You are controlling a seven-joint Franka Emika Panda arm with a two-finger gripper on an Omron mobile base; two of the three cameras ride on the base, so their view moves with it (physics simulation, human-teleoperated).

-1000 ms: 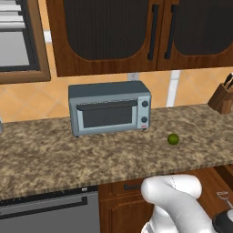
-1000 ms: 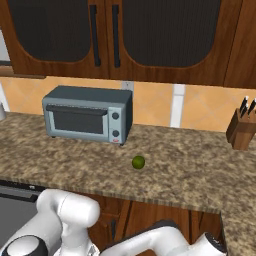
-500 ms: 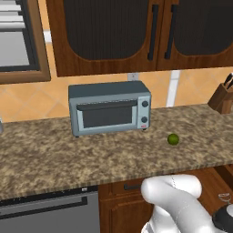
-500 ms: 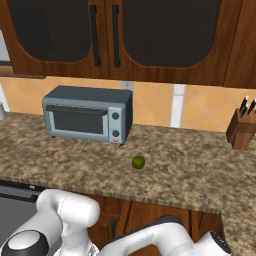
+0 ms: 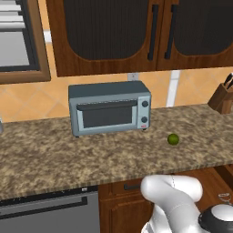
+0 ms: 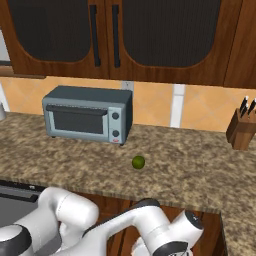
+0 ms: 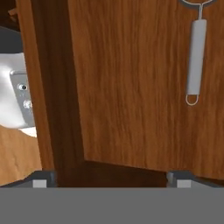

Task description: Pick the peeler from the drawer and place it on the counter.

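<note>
A: What sits along the long brown-and-tan speckled granite counter (image 5: 59, 157), starting from the left?

B: First a boxy grey-blue toaster oven (image 5: 109, 108) with a dark glass door and two knobs, standing toward the back near the orange tiled wall (image 5: 32, 101). To its right, well apart from it, a small round green lime (image 5: 173, 139) lies on the stone. At the far right a brown wooden knife block (image 5: 223, 96) with dark handles stands against the wall. Dark wooden cabinets with glass panels (image 6: 120, 35) hang above all of it.

A: And under the counter?

B: On the left, the dark front of a dishwasher (image 5: 50, 214). Right of that, the white arm bends low in front of the brown wooden cupboards.

A: Where is the peeler?

B: In the hand view, the silver metal peeler with a straight grey handle and a wire loop at each end (image 7: 196, 57) lies on the brown wooden floor of the open drawer (image 7: 131, 78), in the upper right of that view. A thick darker wooden drawer wall (image 7: 54, 87) runs down the left side. In the left base view a small silvery glint shows at the lower right, too small to tell.

A: The two-finger gripper (image 7: 111, 178)?

B: Its two dark fingertips (image 7: 41, 178) stand wide apart at the bottom of the hand view, holding nothing, one near the drawer wall and the other further right. The peeler lies well apart from them.
</note>
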